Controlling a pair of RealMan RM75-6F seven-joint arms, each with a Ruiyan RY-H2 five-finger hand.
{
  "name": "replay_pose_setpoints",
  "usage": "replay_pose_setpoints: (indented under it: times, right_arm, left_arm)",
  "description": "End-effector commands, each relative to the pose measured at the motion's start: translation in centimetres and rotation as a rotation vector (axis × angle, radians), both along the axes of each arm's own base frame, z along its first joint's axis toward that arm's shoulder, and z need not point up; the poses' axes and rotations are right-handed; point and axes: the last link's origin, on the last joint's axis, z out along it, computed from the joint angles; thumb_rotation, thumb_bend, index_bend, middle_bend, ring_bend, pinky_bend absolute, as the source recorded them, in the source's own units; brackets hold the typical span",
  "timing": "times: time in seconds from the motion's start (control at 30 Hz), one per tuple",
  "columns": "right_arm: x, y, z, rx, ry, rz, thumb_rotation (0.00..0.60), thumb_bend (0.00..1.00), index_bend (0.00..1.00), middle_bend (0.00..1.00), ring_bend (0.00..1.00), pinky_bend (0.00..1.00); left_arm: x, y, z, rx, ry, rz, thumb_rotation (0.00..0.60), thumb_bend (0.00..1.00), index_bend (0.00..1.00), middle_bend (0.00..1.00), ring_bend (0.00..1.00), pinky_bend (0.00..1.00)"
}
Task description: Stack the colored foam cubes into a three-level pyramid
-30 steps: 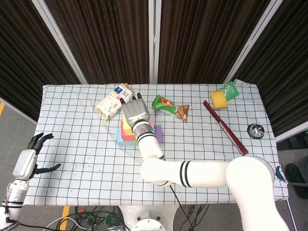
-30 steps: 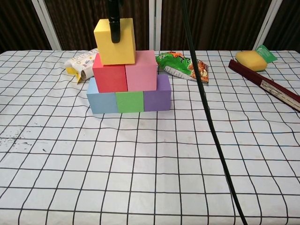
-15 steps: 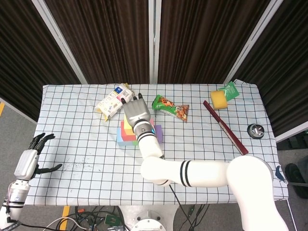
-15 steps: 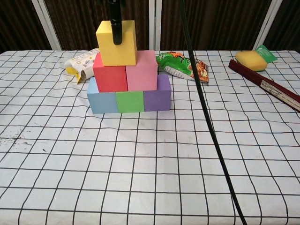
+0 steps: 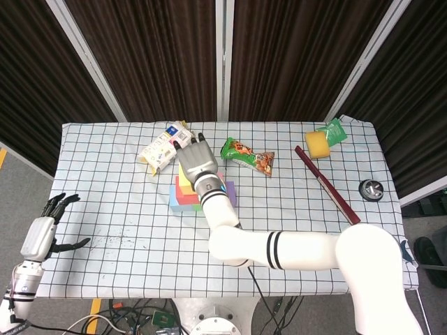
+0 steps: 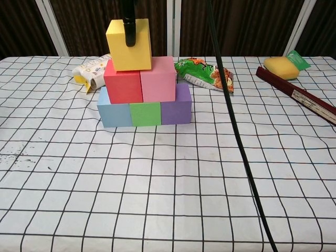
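The desk (image 6: pixel 173 210) is covered by a white cloth with a black grid, matt and slightly rumpled. The foam cubes look matt and finely porous: yellow cube (image 6: pixel 128 44), red cube (image 6: pixel 123 82), pink cube (image 6: pixel 157 80), blue cube (image 6: pixel 114 113), green cube (image 6: pixel 145 113), purple cube (image 6: pixel 176 109). The snack bag (image 6: pixel 203 74) toward the far edge is glossy crinkled foil. The yellow sponge (image 6: pixel 281 65) near the far right corner looks soft and matt. The right hand (image 5: pixel 197 164) has a smooth grey shell; the left hand (image 5: pixel 43 232) shows grey casing and black fingers.
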Motion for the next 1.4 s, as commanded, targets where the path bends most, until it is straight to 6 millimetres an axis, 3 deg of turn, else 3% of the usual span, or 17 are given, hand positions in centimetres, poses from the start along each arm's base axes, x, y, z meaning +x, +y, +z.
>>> replay_pose_setpoints:
  times: [0.03,1.4]
  right_arm:
    - [-0.15,-0.01,0.02,0.001,0.0,0.002,0.6,0.08,0.0,0.57,0.12,0.0]
    - [-0.63,0.05,-0.39,0.019,-0.002,-0.01,0.6,0.08,0.0,0.57,0.12,0.0]
  left_arm:
    - [0.01,0.03,-0.02,-0.001,0.0,-0.001,0.6,0.0,0.11,0.16,0.03,0.01]
    - [0.13,0.13,-0.05,-0.002,-0.002,-0.007,0.6,0.0,0.11,0.16,0.03,0.01]
